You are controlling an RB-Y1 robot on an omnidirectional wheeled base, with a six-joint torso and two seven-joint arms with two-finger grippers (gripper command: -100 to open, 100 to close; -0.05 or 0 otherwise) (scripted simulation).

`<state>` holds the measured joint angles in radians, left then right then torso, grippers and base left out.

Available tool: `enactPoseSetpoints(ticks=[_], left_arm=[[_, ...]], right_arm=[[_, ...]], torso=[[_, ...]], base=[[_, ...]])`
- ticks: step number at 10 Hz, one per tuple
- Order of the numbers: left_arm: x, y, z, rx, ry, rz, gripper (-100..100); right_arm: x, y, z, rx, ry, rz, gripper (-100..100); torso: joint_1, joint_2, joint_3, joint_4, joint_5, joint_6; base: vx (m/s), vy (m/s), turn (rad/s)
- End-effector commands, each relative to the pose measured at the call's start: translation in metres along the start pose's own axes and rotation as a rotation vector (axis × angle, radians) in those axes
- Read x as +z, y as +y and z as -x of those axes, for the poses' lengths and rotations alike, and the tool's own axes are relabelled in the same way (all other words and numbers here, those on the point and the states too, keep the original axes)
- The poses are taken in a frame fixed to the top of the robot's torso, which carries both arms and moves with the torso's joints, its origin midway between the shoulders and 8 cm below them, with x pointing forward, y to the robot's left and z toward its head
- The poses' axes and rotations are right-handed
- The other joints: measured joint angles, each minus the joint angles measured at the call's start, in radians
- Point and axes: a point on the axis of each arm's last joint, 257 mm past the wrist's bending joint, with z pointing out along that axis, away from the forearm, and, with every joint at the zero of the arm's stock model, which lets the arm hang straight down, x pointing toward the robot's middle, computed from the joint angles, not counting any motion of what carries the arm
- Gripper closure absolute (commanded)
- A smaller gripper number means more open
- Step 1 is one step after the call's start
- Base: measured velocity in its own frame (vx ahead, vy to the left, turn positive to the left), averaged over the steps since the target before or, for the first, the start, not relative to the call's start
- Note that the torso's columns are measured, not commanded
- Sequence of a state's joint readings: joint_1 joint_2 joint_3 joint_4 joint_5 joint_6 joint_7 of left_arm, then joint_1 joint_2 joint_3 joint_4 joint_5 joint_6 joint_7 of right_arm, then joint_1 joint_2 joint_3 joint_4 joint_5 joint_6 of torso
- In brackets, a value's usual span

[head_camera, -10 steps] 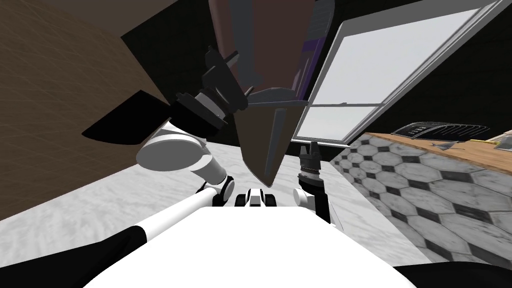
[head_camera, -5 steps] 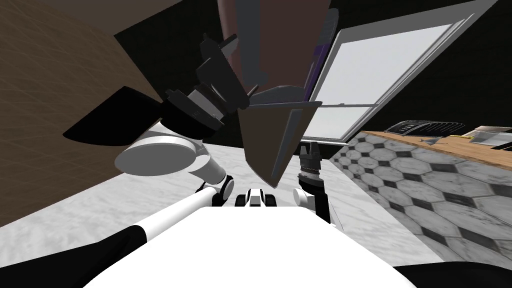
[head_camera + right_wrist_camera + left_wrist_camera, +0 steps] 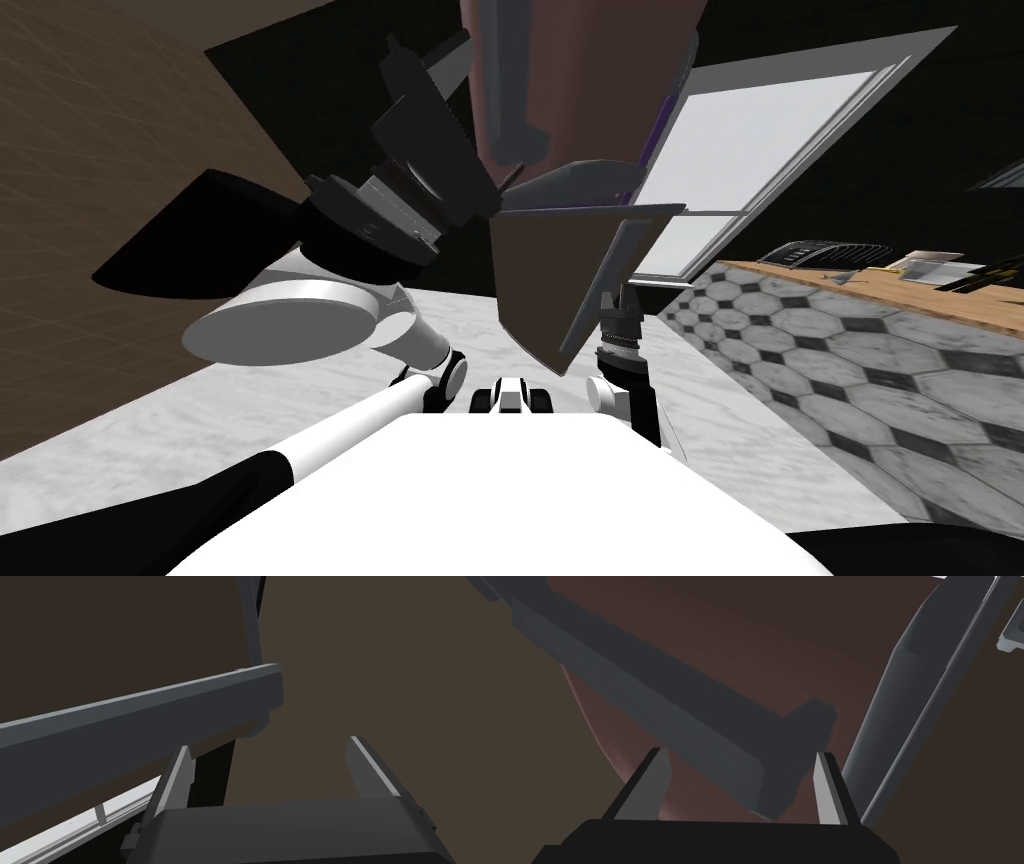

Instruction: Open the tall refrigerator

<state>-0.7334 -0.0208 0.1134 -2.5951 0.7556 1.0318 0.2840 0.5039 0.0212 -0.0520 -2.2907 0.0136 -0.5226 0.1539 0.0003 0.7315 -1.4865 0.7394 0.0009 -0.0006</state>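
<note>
Fridge [image 3: 585, 60]: tall and maroon-brown, straight ahead of my left gripper [image 3: 739, 753] and rising past it. The window [image 3: 730, 140] lies beyond it, on the right gripper's side.
Upper door [image 3: 792, 641]: directly in front of the left gripper. Its grey bottom edge [image 3: 575, 180] juts further toward me than a second ago, and a purple strip [image 3: 652, 135] of interior shows along its far side. I judge the door is swinging open. Part of that shift is my own view swinging, since the window and counter [image 3: 880, 285] have slid too.
Lower panel [image 3: 550, 290]: below the left gripper and just ahead of the right gripper [image 3: 267, 743]. Its face reads wider than before.
Handle [image 3: 662, 701]: a grey bar on the upper door, its end lying between the left gripper's fingers.
Left gripper: spread, hooked around the handle's end rather than pinching it. The arm looms larger in the head view than a second ago, so it has drawn back toward me. I take it the pull is working and should carry on along the same arc.
Right gripper: spread, holding nothing. A second grey bar [image 3: 140, 711] passes just beyond one finger.
</note>
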Motion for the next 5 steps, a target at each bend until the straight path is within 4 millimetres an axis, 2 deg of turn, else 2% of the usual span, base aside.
enactPoseSetpoints(ticks=[1, 3, 4, 5], left_arm=[[0.018, -0.006, 0.005, -0.007, 0.005, 0.003, -100], [0.03, -0.011, 0.006, -0.01, 0.011, 0.003, -100], [0.03, -0.011, 0.005, -0.009, 0.013, 0.002, -100], [0.036, -0.013, 0.006, -0.011, 0.015, 0.003, -100]], right_arm=[[0.0, 0.0, 0.0, 0.0, 0.0, 0.0, 0], [0.0, 0.0, 0.0, 0.001, 0.0, 0.0, 0], [0.0, 0.0, 0.0, 0.001, 0.0, 0.0, 0], [0.0, 0.0, 0.0, 0.001, 0.0, 0.0, 0]], torso=[[-0.008, 0.002, 0.004, -0.001, -0.003, 0.001], [-0.018, 0.008, 0.001, 0.005, -0.013, 0.003], [-0.02, 0.009, -0.005, 0.01, -0.017, 0.005], [-0.02, 0.009, -0.007, 0.012, -0.017, 0.006]], base=[[-0.035, -0.004, 0.058], [-0.047, -0.034, 0.057], [-0.031, 0.001, 0.008], [-0.018, 0.016, 0.014]])
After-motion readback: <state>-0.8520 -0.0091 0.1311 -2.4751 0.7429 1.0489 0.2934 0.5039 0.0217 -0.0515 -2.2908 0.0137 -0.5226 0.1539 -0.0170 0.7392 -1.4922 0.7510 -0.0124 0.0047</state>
